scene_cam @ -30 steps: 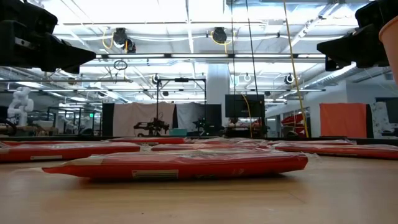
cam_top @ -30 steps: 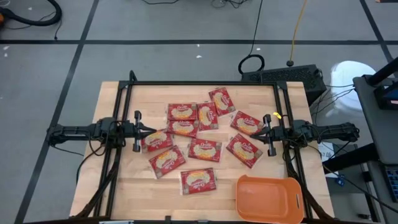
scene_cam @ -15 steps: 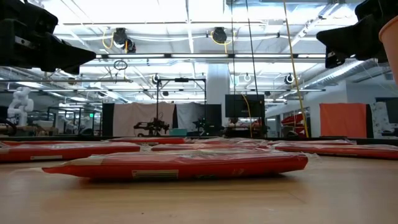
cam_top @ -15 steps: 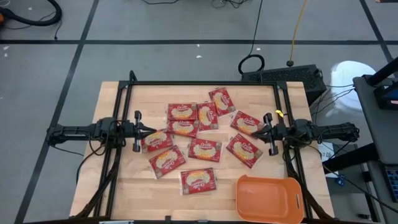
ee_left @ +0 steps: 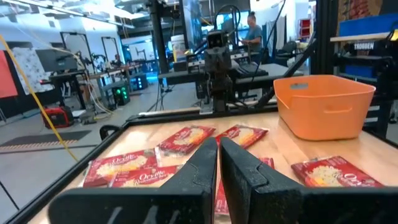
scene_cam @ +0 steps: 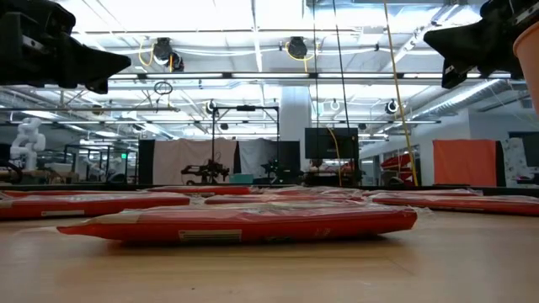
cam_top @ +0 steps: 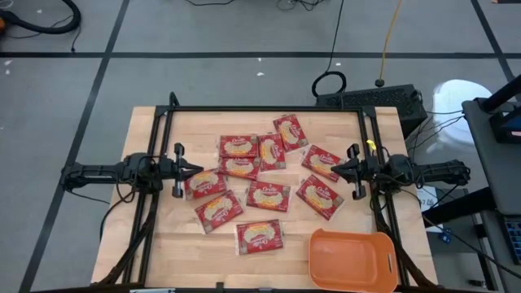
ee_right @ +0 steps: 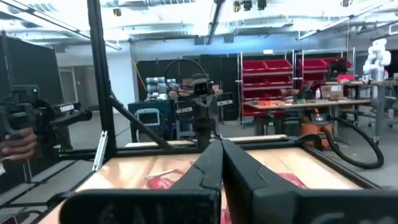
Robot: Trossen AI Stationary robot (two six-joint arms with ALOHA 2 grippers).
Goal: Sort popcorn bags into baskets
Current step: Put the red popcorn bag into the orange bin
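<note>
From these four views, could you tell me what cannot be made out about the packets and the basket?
- The basket: its near edge is cut off by the high view's bottom edge; in the low view only a sliver shows at the right edge.
- Popcorn bags: the low view shows them edge-on, the nearest hiding those behind.
- Label text: too small in the high view.
- Right wrist view: the right gripper blocks most packets.

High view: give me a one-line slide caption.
Ten red popcorn bags scattered on the wooden table, empty orange basket at one corner, left gripper and right gripper shut on opposite sides.
</note>
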